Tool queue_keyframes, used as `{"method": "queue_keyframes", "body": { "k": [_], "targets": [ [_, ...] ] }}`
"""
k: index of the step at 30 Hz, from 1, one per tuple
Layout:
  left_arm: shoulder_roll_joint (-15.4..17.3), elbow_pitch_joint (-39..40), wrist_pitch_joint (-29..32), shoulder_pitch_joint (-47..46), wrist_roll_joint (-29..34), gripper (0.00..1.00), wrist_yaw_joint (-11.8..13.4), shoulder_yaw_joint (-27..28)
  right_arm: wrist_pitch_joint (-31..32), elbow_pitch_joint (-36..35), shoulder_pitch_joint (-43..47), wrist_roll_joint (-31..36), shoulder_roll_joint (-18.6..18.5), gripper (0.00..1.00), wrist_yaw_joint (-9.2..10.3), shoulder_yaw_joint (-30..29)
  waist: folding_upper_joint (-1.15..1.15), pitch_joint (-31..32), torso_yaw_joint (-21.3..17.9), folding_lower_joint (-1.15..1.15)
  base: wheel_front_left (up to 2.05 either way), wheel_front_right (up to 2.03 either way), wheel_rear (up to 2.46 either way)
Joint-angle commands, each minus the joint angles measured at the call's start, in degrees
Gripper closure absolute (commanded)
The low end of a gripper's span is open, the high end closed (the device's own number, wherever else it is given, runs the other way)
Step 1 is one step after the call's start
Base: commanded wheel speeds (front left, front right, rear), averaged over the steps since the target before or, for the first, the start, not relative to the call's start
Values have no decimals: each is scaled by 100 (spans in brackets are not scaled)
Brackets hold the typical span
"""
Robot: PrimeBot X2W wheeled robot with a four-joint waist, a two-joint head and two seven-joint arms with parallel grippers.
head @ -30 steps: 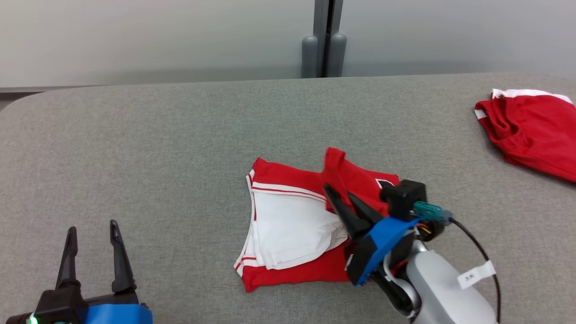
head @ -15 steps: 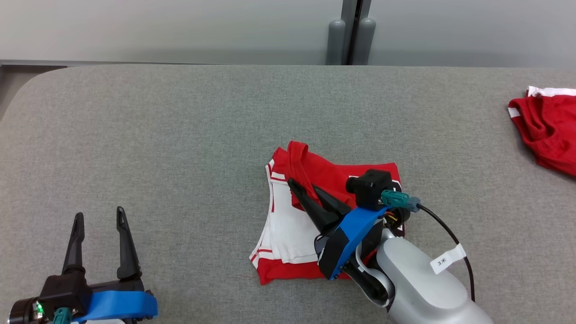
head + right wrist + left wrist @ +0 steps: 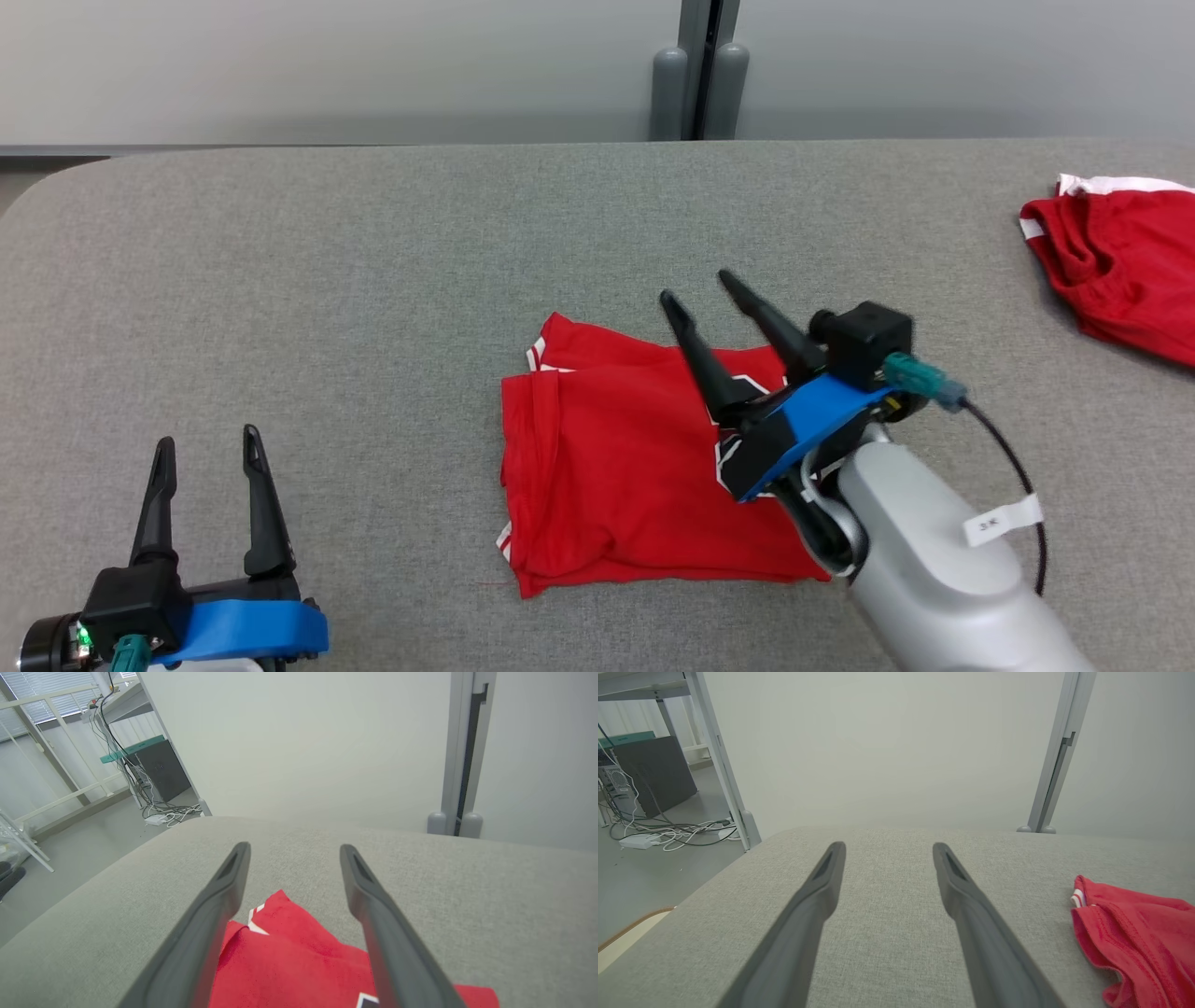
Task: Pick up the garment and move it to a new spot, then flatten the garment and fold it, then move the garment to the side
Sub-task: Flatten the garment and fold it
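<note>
Nearest, the left gripper point(image 3: 205, 441) stays parked at the lower left over the grey fabric worktop point(image 3: 373, 280), its fingers spread and empty. The red folded garment point(image 3: 616, 476) lies mid-worktop. Its white inner side, exposed a second ago, is now covered by red cloth. Over its far edge the right gripper point(image 3: 697, 287) has let go, fingers apart. Far right lies a second crumpled red garment point(image 3: 1111, 271).

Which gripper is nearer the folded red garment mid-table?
Right. The right gripper is over the folded red garment; the left gripper rests apart, off its left edge.
</note>
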State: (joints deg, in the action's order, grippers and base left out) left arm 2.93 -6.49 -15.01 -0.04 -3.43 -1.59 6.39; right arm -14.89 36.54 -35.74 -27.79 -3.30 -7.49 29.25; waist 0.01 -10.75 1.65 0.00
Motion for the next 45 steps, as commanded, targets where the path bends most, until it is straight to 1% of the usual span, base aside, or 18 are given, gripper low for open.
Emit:
{"method": "queue_keyframes", "body": {
  "k": [1,4,6,10,14,21,26,31,37,45],
  "targets": [
    [-5,28,-23,43,31,0,-26,5,-32,-135,131,117,-90,0,-1,-175,-1,41,-51,0,0,0,0],
    [-9,15,-24,77,63,0,-44,27,-29,-636,517,503,-267,0,-1,-747,-1,113,-123,0,0,0,0],
    [-7,19,-23,107,89,0,-1,-4,-31,-967,794,734,-372,0,-1,-1114,-1,162,-169,0,0,0,0],
    [7,6,-23,195,129,0,-48,50,-32,-1470,1480,959,-451,0,-1,-1759,-1,259,-265,0,0,0,0],
    [31,-43,-23,251,179,0,-100,90,-32,-1772,2088,1122,-468,0,-1,-2093,-1,346,-341,0,0,0,0],
    [52,-206,-23,357,279,0,-117,54,-33,-1970,2986,1223,-214,0,-2,-2540,-1,500,-364,0,0,0,0],
    [77,-357,-23,437,304,0,-123,7,-33,-2072,3412,1347,-64,0,-2,-2678,-1,641,-306,0,0,0,0],
    [89,-459,-21,530,317,0,-129,-53,-33,-2099,3635,1496,7,0,-2,-2720,-1,839,-226,0,0,0,0],
    [106,-526,-19,624,327,0,-141,-103,-33,-2024,3746,1620,30,0,-2,-2709,-1,996,-102,0,0,0,0],
    [121,-639,-19,664,270,0,-150,-137,-33,-1916,3713,1680,39,0,-2,-2687,-1,1060,-84,0,0,0,0]
  ]
}}
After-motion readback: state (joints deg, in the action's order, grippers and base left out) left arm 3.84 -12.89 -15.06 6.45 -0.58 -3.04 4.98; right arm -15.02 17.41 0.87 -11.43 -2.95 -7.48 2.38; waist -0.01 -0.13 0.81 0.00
